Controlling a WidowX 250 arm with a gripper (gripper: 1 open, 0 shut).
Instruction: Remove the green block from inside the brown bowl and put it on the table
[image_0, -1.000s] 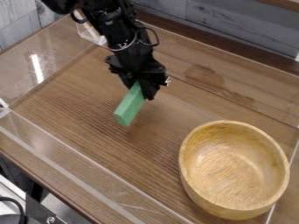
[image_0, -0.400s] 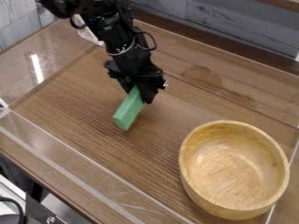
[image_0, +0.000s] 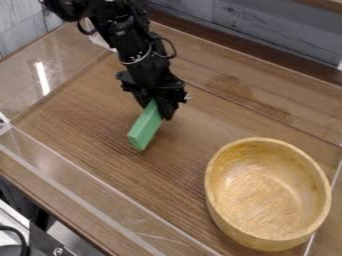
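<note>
Camera view, from above and to one side: the pincer (image_0: 160, 100) points steeply downward over the middle of the surface (image_0: 80, 125), toward its far-left part. Its jaws are closed on the upper end of the green block (image_0: 146, 128); the opening is narrow, set by the thickness of the bar.

The green block hangs tilted below the pincer. Its long axis runs from the gripped upper end down and toward the near-left corner of the surface. The lower end sits at or just above the wood grain; contact cannot be confirmed from this view.

The brown bowl (image_0: 267, 192) stands near the near-right corner of the surface, well apart from the block, and its interior is empty.

Judgement: removal from the bowl is complete and placement is in hand. The coming move depends on the block's tilt. If the jaws part now, the bar should pivot about its lower end and fall flat, away from the bowl.
</note>
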